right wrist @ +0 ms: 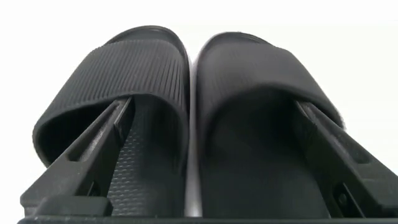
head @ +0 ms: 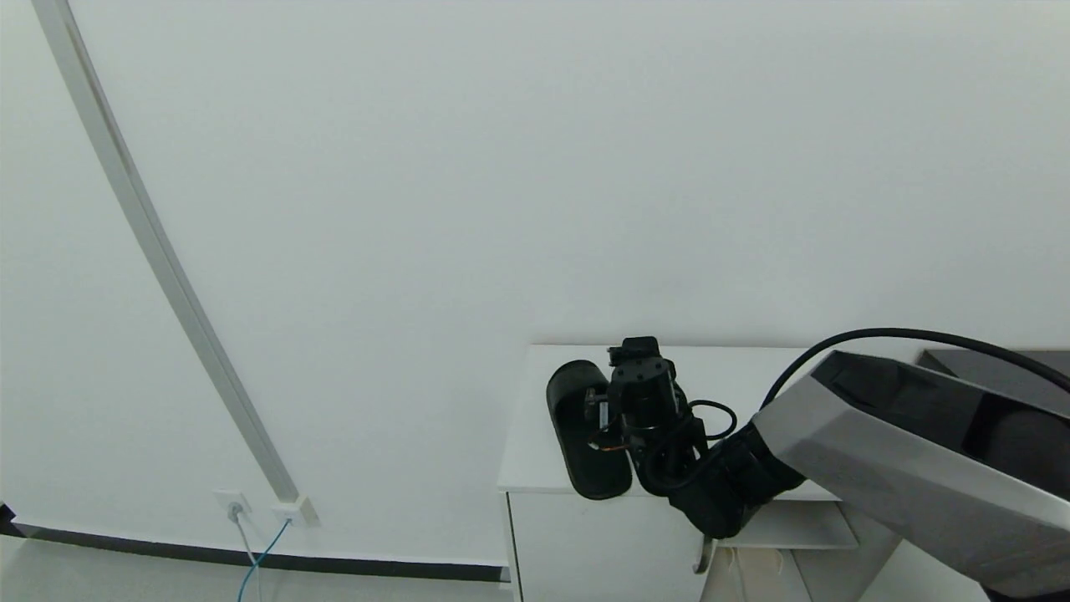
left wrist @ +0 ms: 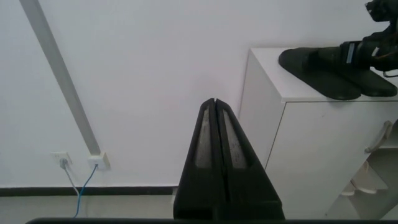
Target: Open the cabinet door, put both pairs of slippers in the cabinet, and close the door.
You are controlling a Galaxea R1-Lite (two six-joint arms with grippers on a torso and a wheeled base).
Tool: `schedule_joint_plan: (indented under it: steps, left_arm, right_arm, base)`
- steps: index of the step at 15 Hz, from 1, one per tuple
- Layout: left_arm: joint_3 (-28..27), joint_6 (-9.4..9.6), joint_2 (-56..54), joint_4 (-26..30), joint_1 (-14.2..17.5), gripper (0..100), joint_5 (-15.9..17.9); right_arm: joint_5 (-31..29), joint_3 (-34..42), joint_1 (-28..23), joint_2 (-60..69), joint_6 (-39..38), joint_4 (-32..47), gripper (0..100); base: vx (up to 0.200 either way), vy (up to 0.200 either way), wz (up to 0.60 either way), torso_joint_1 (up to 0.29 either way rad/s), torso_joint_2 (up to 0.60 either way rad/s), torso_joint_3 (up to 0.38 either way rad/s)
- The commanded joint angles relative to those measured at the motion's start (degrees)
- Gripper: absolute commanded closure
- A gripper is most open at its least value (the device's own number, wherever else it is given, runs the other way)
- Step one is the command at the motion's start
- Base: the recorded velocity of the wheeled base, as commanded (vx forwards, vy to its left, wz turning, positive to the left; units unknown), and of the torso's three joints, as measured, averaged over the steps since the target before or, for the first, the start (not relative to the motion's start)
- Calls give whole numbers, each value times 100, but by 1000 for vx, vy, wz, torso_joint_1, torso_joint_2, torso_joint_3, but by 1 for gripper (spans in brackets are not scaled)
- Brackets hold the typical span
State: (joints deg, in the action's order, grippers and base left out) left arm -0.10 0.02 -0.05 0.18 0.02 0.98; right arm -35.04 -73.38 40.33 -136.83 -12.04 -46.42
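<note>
Slippers awaiting stowing: a pair of black slippers (head: 585, 468) lies flat on the top (head: 535, 401) of the white cabinet (left wrist: 311, 149), toward its left end and at the front edge, the two side by side and touching. My right gripper (head: 600, 422) is at the pair, its fingers (right wrist: 93, 155) spread wide, one slid under each strap. I cannot see them pinching anything, so I take the pair to be resting on the cabinet rather than lifted. My left gripper (left wrist: 214, 109) hangs off to the cabinet's left, in front of the white wall, its two fingers pressed flat together with nothing between them.

Below the top, a metal handle (head: 705, 558) stands at the edge of the front panel. A white shelf (head: 790, 525) shows just beside it, so the door appears to be open already, though I cannot tell how far. By that reading the first step is done. This pair is not yet inside: it has to come off the top and go onto a shelf, and the door has to be shut last. I judge the job to be past its middle.
</note>
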Motion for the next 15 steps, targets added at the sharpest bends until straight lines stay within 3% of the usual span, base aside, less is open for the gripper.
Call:
schedule_joint_plan:
  steps: [1, 10, 15]
  left_arm:
    - [1, -2, 5, -1, 6, 100, -1]
    - [1, -11, 5, -1, 6, 100, -1]
    - [1, -11, 5, -1, 6, 100, -1]
  right_arm:
    - [-3, -283, -95, -257, 71, 10, 0]
    - [49, -1162, -306, -802, 317, 89, 0]
    - [155, -687, -209, -424, 282, 10, 0]
  base:
    - [0, 0, 0, 0, 0, 0]
    - [0, 0, 0, 0, 0, 0]
    - [0, 0, 0, 0, 0, 0]
